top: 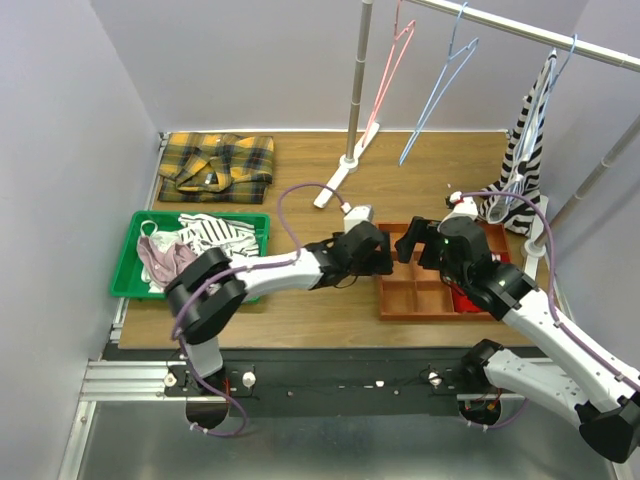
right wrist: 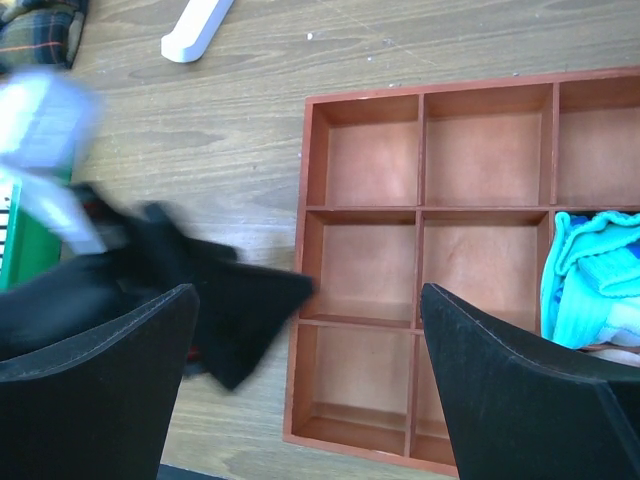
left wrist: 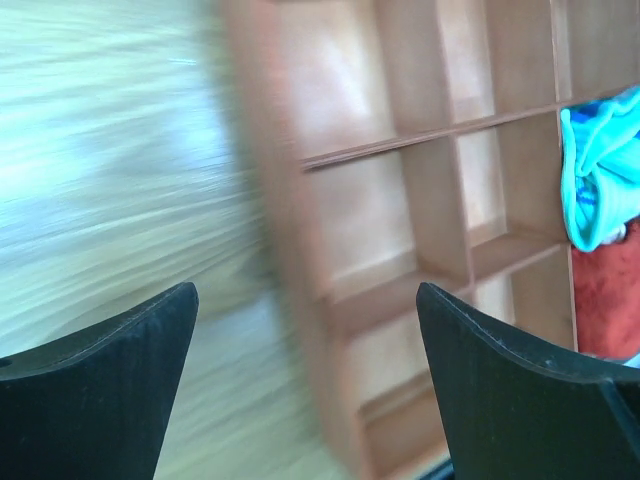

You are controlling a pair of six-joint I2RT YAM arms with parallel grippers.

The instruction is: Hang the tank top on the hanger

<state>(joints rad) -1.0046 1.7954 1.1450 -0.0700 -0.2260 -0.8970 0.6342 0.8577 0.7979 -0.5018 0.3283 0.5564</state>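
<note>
Both jaws gape empty (near the tray (right wrist: pixel 305 150)); the hanger (top: pixel 441 100) hangs hook-up, slanting down-left.

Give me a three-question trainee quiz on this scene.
1. True or false: the tank top already hangs on the hanger.
2. Where does the tank top lie? A: in the green tray. B: in the wooden divider box. C: on the plaid shirt.
3. Fill in: the left claw and the right claw both stand ____, holding nothing.
Key: 1 false; 2 A; 3 open.
</note>
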